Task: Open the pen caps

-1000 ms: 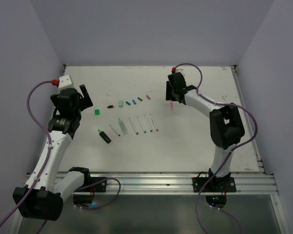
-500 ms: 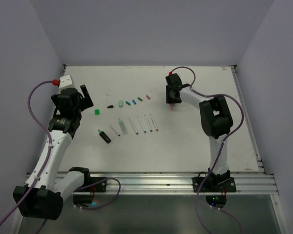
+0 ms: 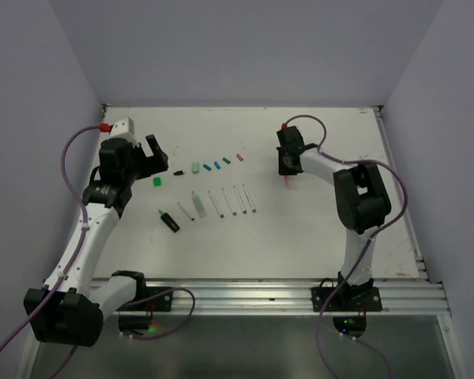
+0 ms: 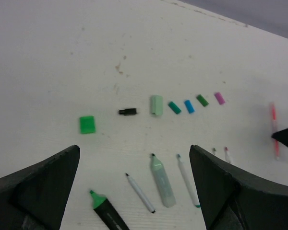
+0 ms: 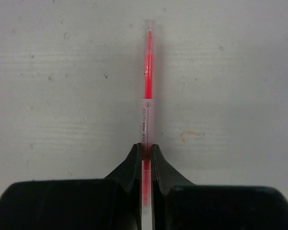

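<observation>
Several pen caps lie in a row at mid-table: black (image 4: 127, 111), pale green (image 4: 156, 104), teal (image 4: 174, 107), blue (image 4: 189, 106), dark green (image 4: 202, 100) and magenta (image 4: 220, 98), with a bright green one (image 4: 87, 124) off to the left. My left gripper (image 4: 134, 149) hovers wide open above the table's left side, holding nothing. My right gripper (image 5: 147, 148) is shut on a thin red pen (image 5: 148, 86) that lies flat on the table, gripped partway along its barrel. In the top view the red pen (image 3: 287, 182) pokes out below the right gripper (image 3: 286, 169).
A row of uncapped pens lies below the caps: a black highlighter with a green tip (image 3: 171, 221), a pale green marker (image 4: 162, 181) and thin white pens (image 4: 140, 193). Purple walls close off the table's back and both sides.
My right gripper has closed onto the red pen and shifted slightly right and nearer. The left arm has swung right, toward the caps, still open.
</observation>
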You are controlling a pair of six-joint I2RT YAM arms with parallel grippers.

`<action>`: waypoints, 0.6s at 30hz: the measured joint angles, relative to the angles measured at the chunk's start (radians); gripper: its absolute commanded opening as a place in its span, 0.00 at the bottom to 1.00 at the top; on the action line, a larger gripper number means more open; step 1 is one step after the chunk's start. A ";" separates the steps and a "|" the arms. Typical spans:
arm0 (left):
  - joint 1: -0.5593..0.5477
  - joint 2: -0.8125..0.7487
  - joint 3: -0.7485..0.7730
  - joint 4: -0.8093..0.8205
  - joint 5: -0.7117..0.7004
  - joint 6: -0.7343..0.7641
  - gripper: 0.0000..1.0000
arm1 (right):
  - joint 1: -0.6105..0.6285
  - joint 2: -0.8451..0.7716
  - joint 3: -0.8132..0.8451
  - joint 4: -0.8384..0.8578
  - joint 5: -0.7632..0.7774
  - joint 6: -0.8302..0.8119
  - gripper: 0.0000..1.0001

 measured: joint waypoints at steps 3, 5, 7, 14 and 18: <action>-0.010 0.030 0.002 0.025 0.146 -0.067 1.00 | 0.011 -0.116 -0.110 0.006 0.003 -0.010 0.00; -0.044 0.045 0.003 0.055 0.193 -0.118 1.00 | 0.045 -0.213 -0.174 0.018 0.005 -0.019 0.00; -0.108 0.063 0.015 0.074 0.209 -0.161 1.00 | 0.104 -0.314 -0.220 0.037 0.010 -0.027 0.00; -0.343 0.146 0.049 0.201 0.222 -0.284 0.97 | 0.376 -0.640 -0.396 0.208 -0.032 -0.029 0.00; -0.423 0.168 0.050 0.242 0.181 -0.327 0.89 | 0.456 -0.742 -0.494 0.294 -0.060 -0.013 0.00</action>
